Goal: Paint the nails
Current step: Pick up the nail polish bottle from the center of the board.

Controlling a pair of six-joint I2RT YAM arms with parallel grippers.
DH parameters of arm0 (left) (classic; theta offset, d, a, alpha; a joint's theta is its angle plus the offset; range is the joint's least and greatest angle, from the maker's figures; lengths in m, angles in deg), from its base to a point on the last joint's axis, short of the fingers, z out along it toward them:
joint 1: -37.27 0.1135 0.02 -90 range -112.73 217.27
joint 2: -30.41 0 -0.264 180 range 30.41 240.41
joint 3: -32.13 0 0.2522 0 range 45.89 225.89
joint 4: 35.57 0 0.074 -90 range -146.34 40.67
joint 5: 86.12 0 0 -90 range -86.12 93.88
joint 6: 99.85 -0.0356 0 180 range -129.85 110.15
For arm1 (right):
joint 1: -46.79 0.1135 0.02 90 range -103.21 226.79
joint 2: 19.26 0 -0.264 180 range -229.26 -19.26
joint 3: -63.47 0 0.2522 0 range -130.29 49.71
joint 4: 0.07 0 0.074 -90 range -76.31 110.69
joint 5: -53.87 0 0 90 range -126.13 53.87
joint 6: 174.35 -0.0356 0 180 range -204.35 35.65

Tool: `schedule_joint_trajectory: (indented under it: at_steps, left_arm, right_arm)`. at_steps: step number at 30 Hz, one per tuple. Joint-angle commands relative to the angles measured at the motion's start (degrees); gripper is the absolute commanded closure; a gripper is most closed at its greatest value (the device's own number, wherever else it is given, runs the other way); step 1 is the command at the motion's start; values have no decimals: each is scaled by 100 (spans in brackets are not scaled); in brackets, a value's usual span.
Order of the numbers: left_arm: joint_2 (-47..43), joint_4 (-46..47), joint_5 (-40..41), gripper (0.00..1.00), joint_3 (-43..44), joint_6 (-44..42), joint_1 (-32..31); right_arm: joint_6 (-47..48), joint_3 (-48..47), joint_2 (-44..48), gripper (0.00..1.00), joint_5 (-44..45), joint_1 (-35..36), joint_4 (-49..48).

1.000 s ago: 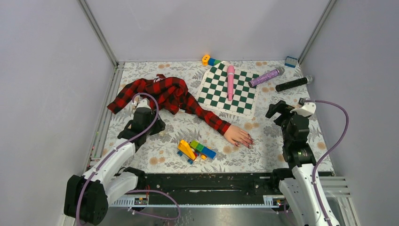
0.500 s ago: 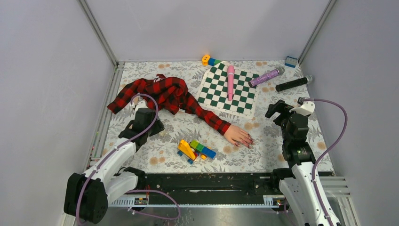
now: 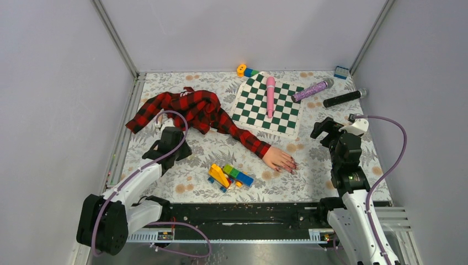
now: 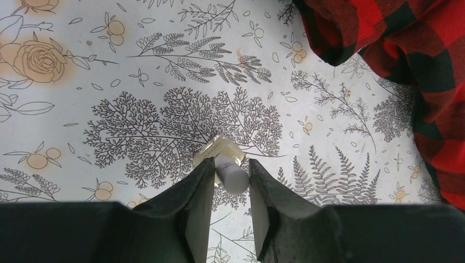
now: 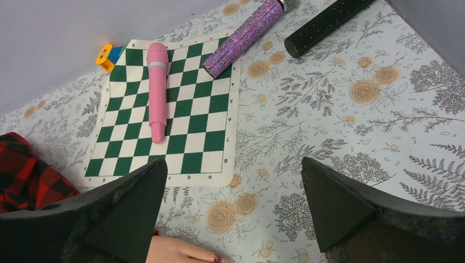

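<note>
Left wrist view: probably fetching step, left fingers (image 4: 200, 192) clamped on small bottle (image 4: 225, 156) cap, right fingers (image 5: 126, 203) wide apart; next, to lift it toward nails (image 3: 291, 167), top view lower centre-right.

The nails (image 3: 291, 167) seem too small to judge, and the bottle (image 4: 231, 175) sits partly hidden.

One camera looks down from high behind my bases over the whole table (image 3: 309, 113), my left wrist camera peers closely down on the bottle (image 4: 227, 167) near the left edge, and my right one faces the far edge, sharing the checkerboard (image 5: 203, 104) with the overhead.
</note>
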Motion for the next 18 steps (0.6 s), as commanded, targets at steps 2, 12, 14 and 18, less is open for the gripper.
schedule_joint_trajectory:
  at_steps: [2, 12, 14, 18]
  left_arm:
    - [185, 243, -125, 71, 109, 3, -23]
    - [234, 126, -768, 100, 419, -519, -39]
    - [289, -104, -1183, 100, 734, -900, -52]
    - [280, -708, -1848, 100, 1635, -1458, -72]
  right_arm:
    - [-3, -282, 1, 1, -25, -34, -94]
    - [71, -315, -16, 1, -270, -32, -89]
    - [205, -354, -37, 1, -709, -30, -127]
    - [590, -524, -208, 1, -2543, -32, -487]
